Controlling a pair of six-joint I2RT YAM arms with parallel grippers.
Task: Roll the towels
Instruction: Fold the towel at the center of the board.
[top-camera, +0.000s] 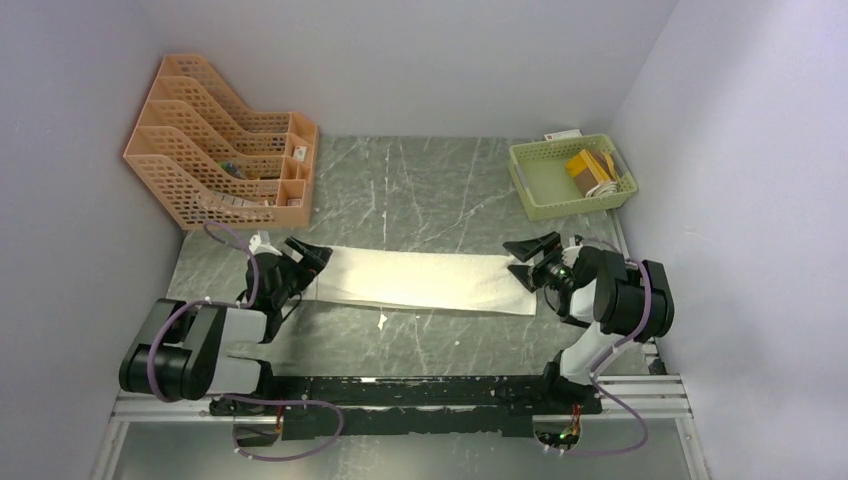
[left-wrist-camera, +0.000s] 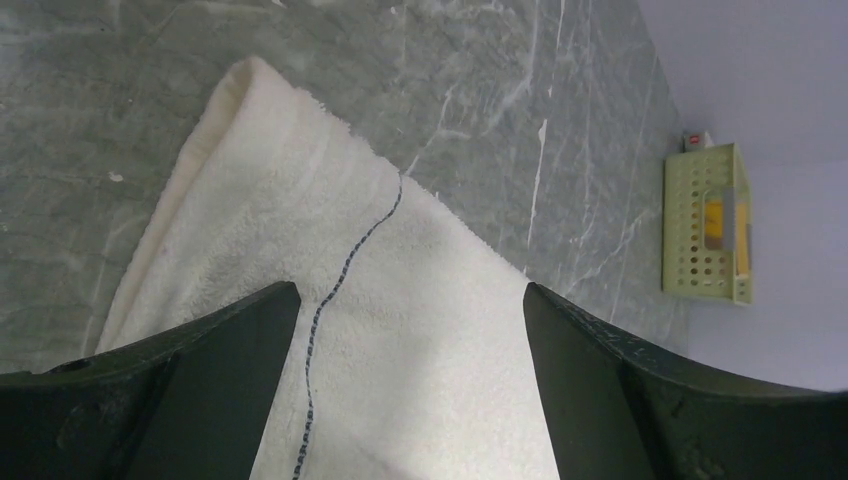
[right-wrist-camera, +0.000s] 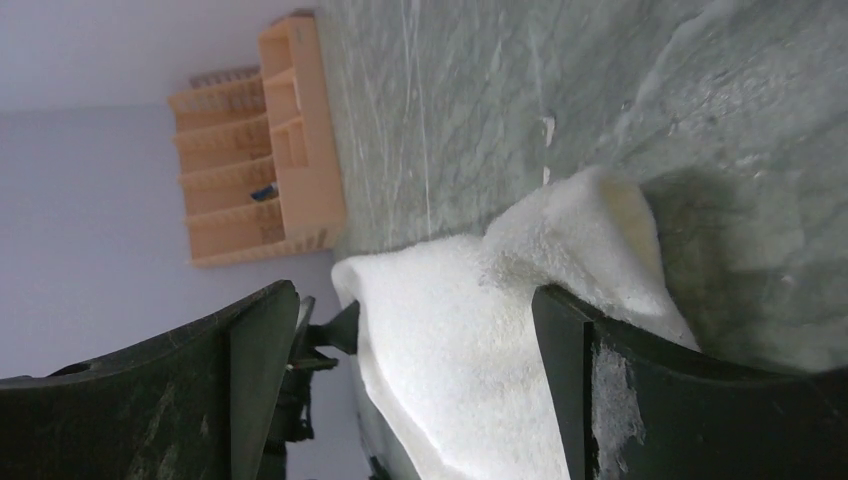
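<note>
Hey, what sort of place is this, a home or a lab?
Probably a robotics lab cell: left arm and right arm bolted to a metal rail, plain walls boxing in the table, a cream towel laid out.

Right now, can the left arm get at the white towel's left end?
Probably yes: the left gripper stands open at the white towel's left end, with nothing in between.
</note>
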